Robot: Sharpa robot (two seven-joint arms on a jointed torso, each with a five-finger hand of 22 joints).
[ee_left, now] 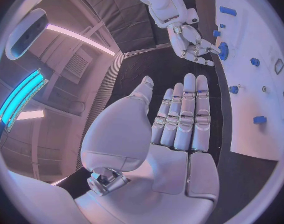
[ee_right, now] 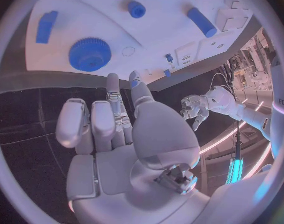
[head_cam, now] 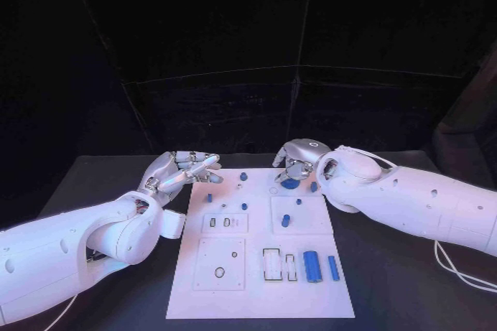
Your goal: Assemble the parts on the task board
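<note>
A white task board [head_cam: 197, 295] is laid flat on a black table [head_cam: 403, 288], and small blue parts are scattered across it. The left hand [head_cam: 184, 169] is raised just off the board's far left corner, with nothing held in it; in the left wrist view the same hand [ee_left: 179, 122] is seen with its fingers stretched straight and side by side, the thumb set apart, above the dark table beside the board's edge. The right hand [head_cam: 300, 159] is poised over the board's far end, its fingers curled downward; in the right wrist view its fingers [ee_right: 111, 114] are seen partly curled with nothing between them, so it too is released. A round blue gear [ee_right: 89, 54] is seated on the board just beyond the right hand's fingertips, and whether it is touched cannot be told. A flat blue block [ee_right: 46, 26] is placed just past the gear, farther from the hand. A short blue cylinder [head_cam: 286, 220] is standing upright on the board nearer the robot than the right hand, beside the right forearm. Well away from both hands, at the board's near end, a thick blue roller [head_cam: 311, 265] and a thin blue bar [head_cam: 333, 268] are laid side by side, next to a rectangular slot [head_cam: 271, 265].
</note>
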